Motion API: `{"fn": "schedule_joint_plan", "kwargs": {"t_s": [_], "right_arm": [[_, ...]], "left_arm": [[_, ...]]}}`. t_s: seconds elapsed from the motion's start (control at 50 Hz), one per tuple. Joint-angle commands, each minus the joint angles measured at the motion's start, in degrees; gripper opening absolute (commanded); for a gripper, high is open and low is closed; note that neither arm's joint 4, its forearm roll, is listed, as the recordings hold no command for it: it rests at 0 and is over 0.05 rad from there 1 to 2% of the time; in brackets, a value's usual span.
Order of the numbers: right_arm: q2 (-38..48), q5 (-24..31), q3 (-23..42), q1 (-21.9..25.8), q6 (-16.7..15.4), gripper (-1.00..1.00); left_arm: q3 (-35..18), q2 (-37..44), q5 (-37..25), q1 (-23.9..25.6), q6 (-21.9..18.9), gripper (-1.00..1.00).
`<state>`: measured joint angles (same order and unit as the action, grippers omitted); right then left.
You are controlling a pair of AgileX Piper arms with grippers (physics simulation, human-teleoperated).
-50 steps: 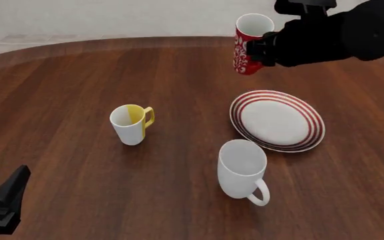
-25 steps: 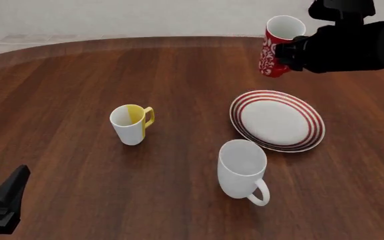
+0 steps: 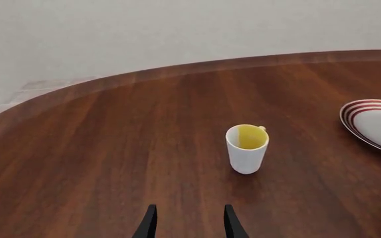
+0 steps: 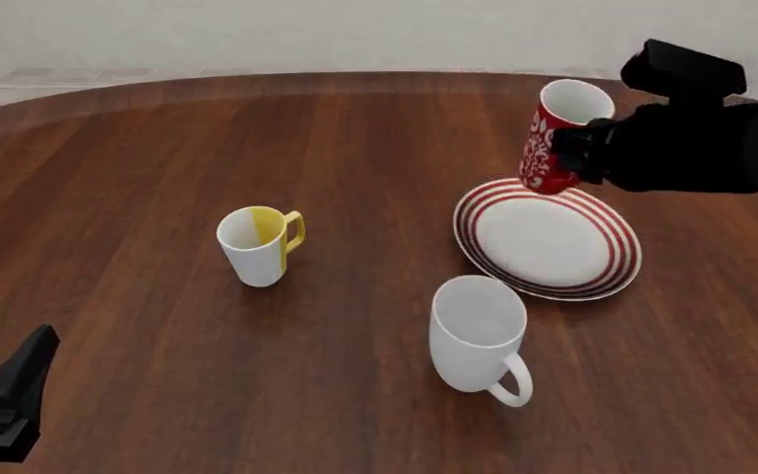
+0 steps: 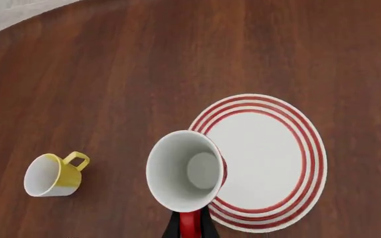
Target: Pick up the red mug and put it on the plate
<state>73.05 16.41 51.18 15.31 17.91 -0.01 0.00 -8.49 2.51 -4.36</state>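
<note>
Landmark: plate, white with concentric red rim stripes, nothing resting on it. Red mug, white swirl pattern, white inside, empty, upright with slight tilt, held in the air over the plate's far edge, not touching it. Right gripper clamped on the red mug's handle side. Large white mug just in front of the plate, empty, handle toward the camera. White-and-yellow mug well left of the plate, empty. Left gripper far from the plate, fingers parted, holding nothing.
</note>
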Motion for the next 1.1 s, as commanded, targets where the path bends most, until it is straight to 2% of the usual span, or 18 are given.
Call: {"fn": "schedule_joint_plan", "kwargs": {"t_s": [0.02, 0.08, 0.1, 0.22, 0.26, 0.28, 0.54, 0.58, 0.62, 0.64, 0.68, 0.72, 0.84, 1.1], "right_arm": [[-2.6, -4.7, -7.4, 0.6, 6.6, -1.00], [-3.3, -5.8, -8.7, 0.7, 8.0, -1.00], [-4.1, -6.3, -9.3, 1.1, 9.5, -1.00], [-4.6, -6.3, -8.1, 0.6, 10.9, -1.00], [-3.5, -6.8, -7.8, -0.4, 10.1, -1.00], [-2.3, -6.9, -7.2, -1.8, 8.5, -1.00], [1.5, -8.7, -6.0, -5.4, 4.9, -1.00], [3.1, -9.1, -5.2, -6.7, 3.6, -1.00], [4.7, -8.8, -3.9, -9.2, -0.1, -1.00], [4.9, -9.1, -4.1, -9.2, 0.5, -1.00], [6.2, -9.5, -3.6, -10.7, -1.0, -1.00], [6.3, -9.5, -3.7, -10.6, -0.8, -1.00], [7.9, -9.6, -3.4, -13.0, -3.6, -1.00], [8.2, -10.8, -5.0, -12.7, -3.8, -1.00]], "left_arm": [[0.0, 0.0, 0.1, 0.0, 0.1, 1.00], [0.0, 0.0, 0.2, 0.3, -0.1, 1.00], [0.0, 0.0, 0.3, 0.3, -0.2, 1.00], [0.0, 0.0, 0.4, 0.1, -0.2, 1.00], [0.0, 0.0, 0.4, 0.1, -0.2, 1.00], [0.0, 0.0, 0.4, 0.0, -0.1, 1.00], [0.0, 0.0, 0.6, -0.1, -0.1, 1.00], [0.0, 0.0, 0.5, -0.1, -0.1, 1.00], [0.0, 0.0, 0.6, -0.3, -0.1, 1.00], [0.0, 0.0, 0.5, -0.3, -0.2, 1.00], [0.0, 0.0, 0.4, -0.4, -0.3, 1.00], [0.0, 0.0, 0.4, -0.4, -0.2, 1.00], [0.0, 0.0, 0.4, -0.4, -0.1, 1.00], [0.0, 0.0, 0.2, -0.6, -0.1, 1.00]]}}
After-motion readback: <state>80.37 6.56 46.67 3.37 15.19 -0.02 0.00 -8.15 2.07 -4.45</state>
